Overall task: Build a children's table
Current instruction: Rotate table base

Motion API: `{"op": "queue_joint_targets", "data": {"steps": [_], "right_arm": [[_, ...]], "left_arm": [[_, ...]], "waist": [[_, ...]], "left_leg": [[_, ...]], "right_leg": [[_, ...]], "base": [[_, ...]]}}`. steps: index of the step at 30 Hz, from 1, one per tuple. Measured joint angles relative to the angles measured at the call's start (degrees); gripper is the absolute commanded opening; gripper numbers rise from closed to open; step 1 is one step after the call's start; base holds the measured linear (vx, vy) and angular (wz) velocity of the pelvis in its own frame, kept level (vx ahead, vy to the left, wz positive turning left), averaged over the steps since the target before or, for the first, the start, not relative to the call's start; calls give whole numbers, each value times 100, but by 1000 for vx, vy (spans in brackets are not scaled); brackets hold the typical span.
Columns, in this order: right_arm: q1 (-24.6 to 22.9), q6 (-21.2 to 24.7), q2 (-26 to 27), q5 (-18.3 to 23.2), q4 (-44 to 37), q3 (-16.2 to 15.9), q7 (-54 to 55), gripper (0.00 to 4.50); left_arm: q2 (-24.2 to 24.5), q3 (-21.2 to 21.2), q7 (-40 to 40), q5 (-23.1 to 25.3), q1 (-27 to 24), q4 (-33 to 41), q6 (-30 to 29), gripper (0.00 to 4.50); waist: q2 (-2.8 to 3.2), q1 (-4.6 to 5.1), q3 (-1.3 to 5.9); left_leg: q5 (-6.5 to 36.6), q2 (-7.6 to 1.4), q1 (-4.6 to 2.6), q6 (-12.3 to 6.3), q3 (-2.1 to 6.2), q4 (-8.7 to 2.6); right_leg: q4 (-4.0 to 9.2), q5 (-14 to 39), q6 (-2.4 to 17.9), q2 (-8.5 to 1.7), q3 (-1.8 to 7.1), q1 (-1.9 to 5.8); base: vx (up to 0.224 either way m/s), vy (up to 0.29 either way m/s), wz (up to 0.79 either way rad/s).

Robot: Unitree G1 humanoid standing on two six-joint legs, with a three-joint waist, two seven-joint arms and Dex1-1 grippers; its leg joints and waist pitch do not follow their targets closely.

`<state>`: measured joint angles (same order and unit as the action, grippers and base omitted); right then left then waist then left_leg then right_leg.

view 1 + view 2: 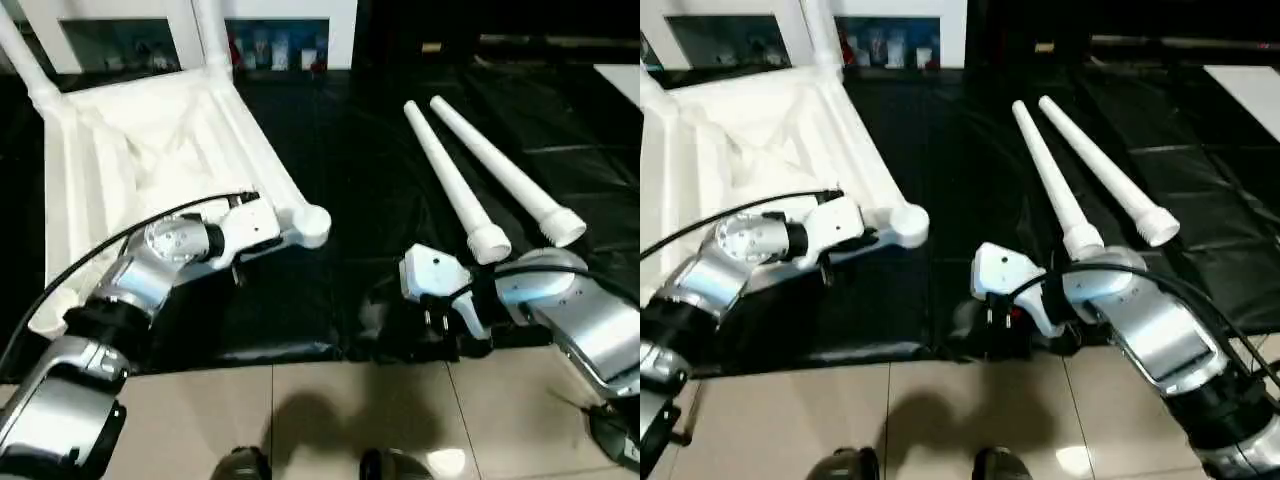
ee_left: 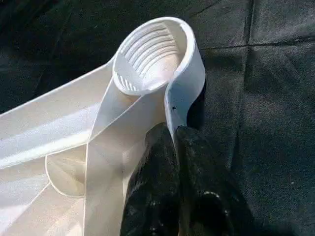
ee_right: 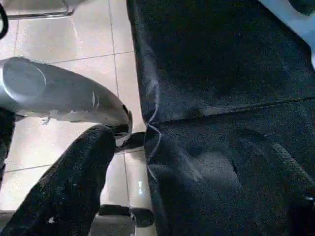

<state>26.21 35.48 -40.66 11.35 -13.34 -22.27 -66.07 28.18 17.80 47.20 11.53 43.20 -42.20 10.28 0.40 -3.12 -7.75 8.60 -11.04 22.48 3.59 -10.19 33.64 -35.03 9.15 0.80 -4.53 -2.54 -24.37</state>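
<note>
The children's table top (image 1: 150, 150) lies upside down on the left, ribbed underside up, with two white legs (image 1: 210, 35) standing in its far corners. My left gripper (image 2: 173, 130) is shut on the thin rim wall just beside the near right corner socket (image 2: 152, 54), which is hollow. Two loose tapered legs (image 1: 455, 180) (image 1: 505, 175) lie side by side on the black sheet at the right. My right gripper (image 1: 440, 320) hovers low over the sheet's near edge, in front of those legs, open with nothing between its fingers (image 3: 74, 187).
A black sheet (image 1: 350, 150) covers a work table under the parts; its near edge is above beige tiles (image 1: 330, 410). My feet (image 1: 240, 465) show at the bottom. A white glass-door cabinet (image 1: 280, 40) stands behind the table top.
</note>
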Motion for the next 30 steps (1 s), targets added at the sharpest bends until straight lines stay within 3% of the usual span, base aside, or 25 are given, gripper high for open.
{"op": "queue_joint_targets", "data": {"steps": [5, 10, 13, 17, 20, 22, 26, 30], "right_arm": [[-121, 0, 1, 0, -1, 0, 71, 392], [-240, -207, 154, -97, 11, 83, 419, 392], [-411, -321, 581, -278, 88, 486, 1269, 392], [-515, -167, 1234, -572, 200, 1126, 2667, 392], [-938, -264, 1907, -927, 219, 1764, 4079, 392], [-1250, -250, 2368, -918, 226, 2180, 4710, 392], [-1672, -434, 2651, -904, 240, 2328, 5156, 392], [-1731, -602, 2889, -861, 373, 2310, 5348, 392]], "left_arm": [[6, -240, -4, -174, 148, -189, 303, 86], [-136, -951, -278, -783, 183, -133, 419, 102], [-623, -1788, -1024, -1563, -20, 388, -84, 102], [-1148, -2455, -2159, -2028, -666, 1411, -997, 102], [-1856, -2574, -2985, -2030, -1797, 2640, -1340, 102], [-2299, -2529, -3365, -2036, -2456, 3093, -1499, 102], [-2552, -2365, -3747, -1822, -3051, 3792, -1625, 102], [-2588, -2129, -4067, -1488, -3194, 4108, -1902, 102]], "waist": [[9, -48, 5], [82, -110, 51], [97, -174, 68], [96, -165, 139], [22, -167, 254], [-20, -173, 281], [-31, -143, 285], [-23, 2, 285]], "left_leg": [[0, 0, 0, 0, 1, 5], [1, 3, -23, 0, 1, 17], [0, 2, -29, 1, 1, 31], [0, 2, -29, 1, 0, 49], [2, -1, -27, -1, 0, 37], [3, -7, -12, -1, 0, 42], [3, -4, -4, -1, 0, 40], [3, -3, -5, -1, 37, 41]], "right_leg": [[-5, -1, 1, 0, 0, 1], [-3, -1, 3, -2, 7, 34], [-17, -2, 3, -2, 9, 41], [-28, -1, 2, -2, 12, 42], [-8, 8, -14, -1, 8, 49], [-4, 22, -38, 6, 10, 48], [12, 39, -86, 9, 20, 48], [47, 39, -127, 27, -4, 58]], "base": [[0, 0, 0], [0, 0, 0], [0, 0, 0], [0, 0, 0], [0, 0, 0], [0, 0, 0], [0, 0, 0], [-26, -2, 0]]}}
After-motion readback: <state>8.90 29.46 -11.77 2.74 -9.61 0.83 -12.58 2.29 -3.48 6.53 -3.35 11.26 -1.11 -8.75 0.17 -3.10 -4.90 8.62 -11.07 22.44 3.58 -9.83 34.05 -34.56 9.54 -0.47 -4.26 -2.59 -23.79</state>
